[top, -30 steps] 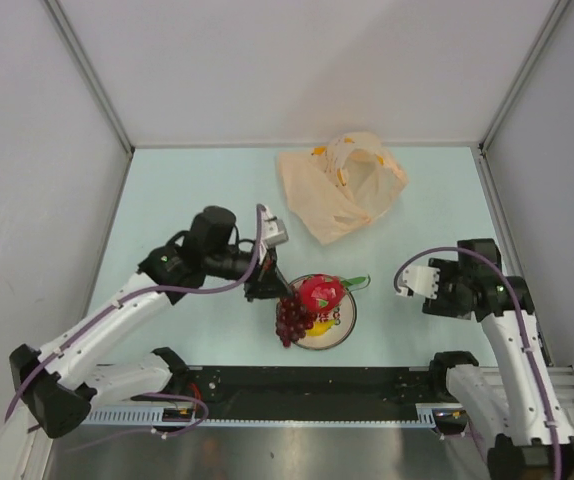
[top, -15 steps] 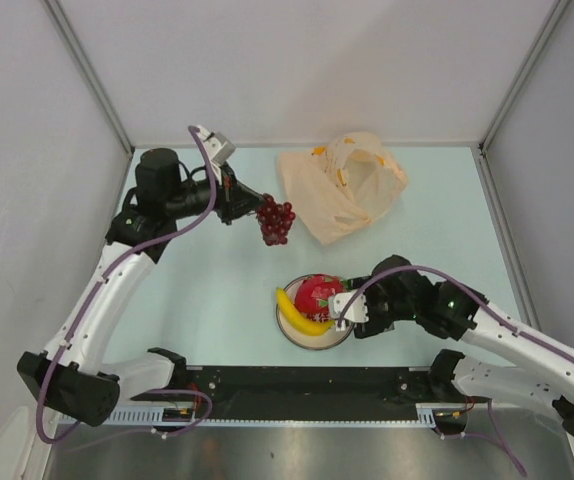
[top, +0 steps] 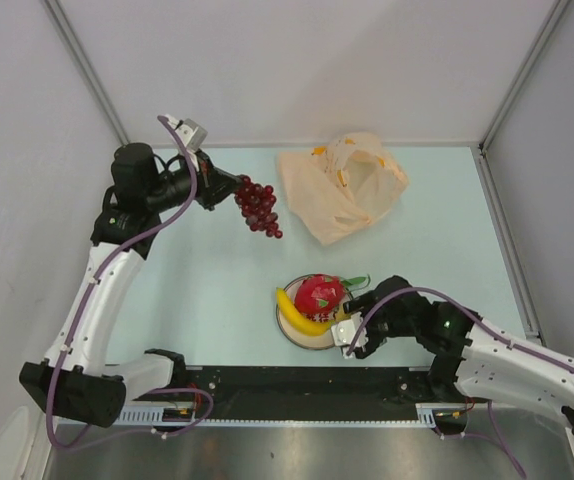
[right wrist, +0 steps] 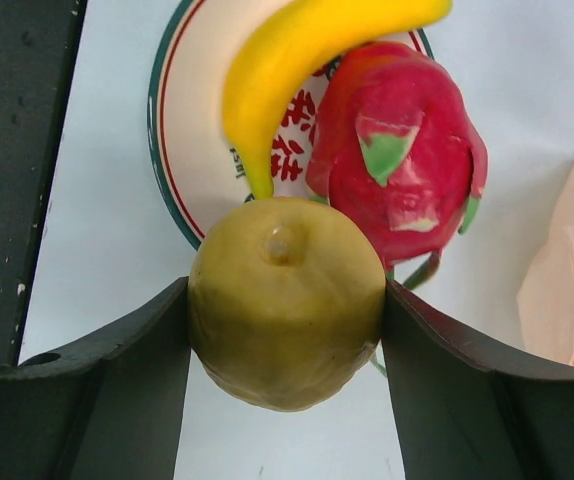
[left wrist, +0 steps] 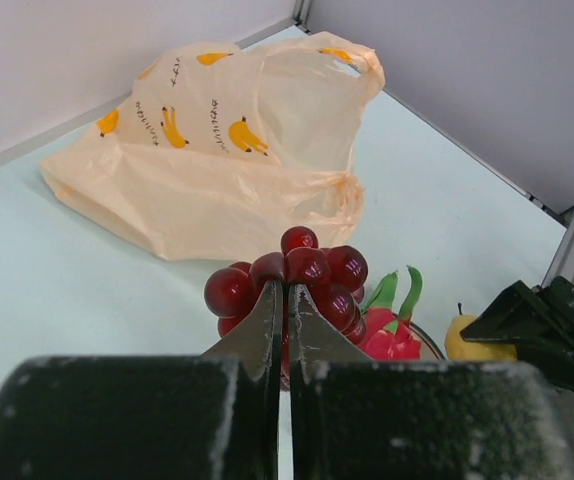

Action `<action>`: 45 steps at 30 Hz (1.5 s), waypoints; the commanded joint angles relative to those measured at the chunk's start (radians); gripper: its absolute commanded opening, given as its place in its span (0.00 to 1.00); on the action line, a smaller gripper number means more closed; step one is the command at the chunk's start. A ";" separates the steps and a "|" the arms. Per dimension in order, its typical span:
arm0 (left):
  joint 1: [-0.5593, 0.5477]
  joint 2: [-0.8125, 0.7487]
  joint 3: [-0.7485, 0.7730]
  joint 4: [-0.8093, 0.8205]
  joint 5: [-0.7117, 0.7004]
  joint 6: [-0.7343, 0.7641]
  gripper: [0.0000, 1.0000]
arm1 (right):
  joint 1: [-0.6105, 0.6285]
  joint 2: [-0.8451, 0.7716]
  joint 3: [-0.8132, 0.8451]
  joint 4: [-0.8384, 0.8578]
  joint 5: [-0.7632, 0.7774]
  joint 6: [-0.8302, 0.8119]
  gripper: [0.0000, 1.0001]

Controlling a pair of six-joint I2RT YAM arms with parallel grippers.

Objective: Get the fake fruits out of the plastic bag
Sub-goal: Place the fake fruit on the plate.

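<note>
Over the far left of the table [top: 197,290], my left gripper [left wrist: 285,298] is clenched tight on the grapes [left wrist: 317,272]. The fingers are pressed together at the top of the bunch, which hangs in the air below them, clear of the surface. The bunch sits just left of the bag [top: 342,190] and does not touch it.

The bag lies crumpled at the far middle of the table, its mouth gaping upward. Small banana prints show on its pale orange skin. I can't see any fruit inside it.

At the near middle stands the plate [top: 312,345]. On it the dragon fruit [top: 319,293] sits on the far side, its green tips pointing right. The banana [top: 300,317] curves along the plate's left and near side, touching the dragon fruit.

My right gripper [top: 352,330] is at the plate's right edge, grasping the pear [right wrist: 285,320], with one finger pressed against each side. From the wrist camera the pear overlaps the rim, just beside the banana's end and the dragon fruit. I can't tell whether it rests on the plate or hangs above it.
</note>
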 commanded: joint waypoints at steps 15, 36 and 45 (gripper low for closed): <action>0.068 -0.049 -0.019 0.052 0.022 -0.038 0.00 | 0.230 0.085 -0.288 0.536 0.251 -0.063 0.78; -0.318 0.029 0.037 -0.060 0.059 0.135 0.00 | 0.228 -0.329 -0.039 -0.027 0.608 0.077 0.99; -0.527 0.253 0.132 0.013 0.060 0.106 0.00 | -0.266 -0.207 0.037 0.048 0.556 0.345 1.00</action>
